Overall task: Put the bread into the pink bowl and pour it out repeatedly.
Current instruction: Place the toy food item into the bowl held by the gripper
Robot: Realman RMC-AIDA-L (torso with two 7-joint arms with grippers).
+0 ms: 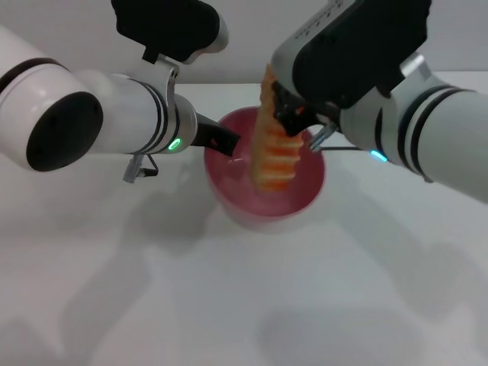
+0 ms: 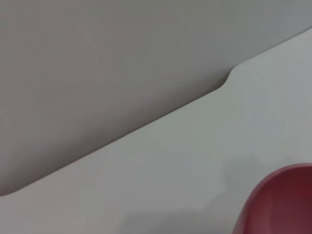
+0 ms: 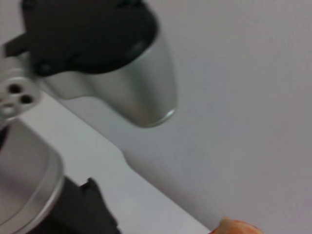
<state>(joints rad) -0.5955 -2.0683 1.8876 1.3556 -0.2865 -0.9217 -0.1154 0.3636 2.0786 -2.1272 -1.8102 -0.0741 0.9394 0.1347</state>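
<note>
Bread [image 1: 273, 149] hangs upright, clamped in right gripper [image 1: 290, 118], lower end inside bowl [image 1: 305, 200]; release pending. Left gripper [image 1: 226, 142] pinches the rim.

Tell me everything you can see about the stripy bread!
The bread is an oblong, ridged loaf, orange-brown with pale cream stripes across it. It hangs almost upright, its lower end down inside the pink bowl; whether that end touches the bottom cannot be told. The right claw is shut on its upper part. The left claw is at the bowl's rim on the other side, not touching the bread.
</note>
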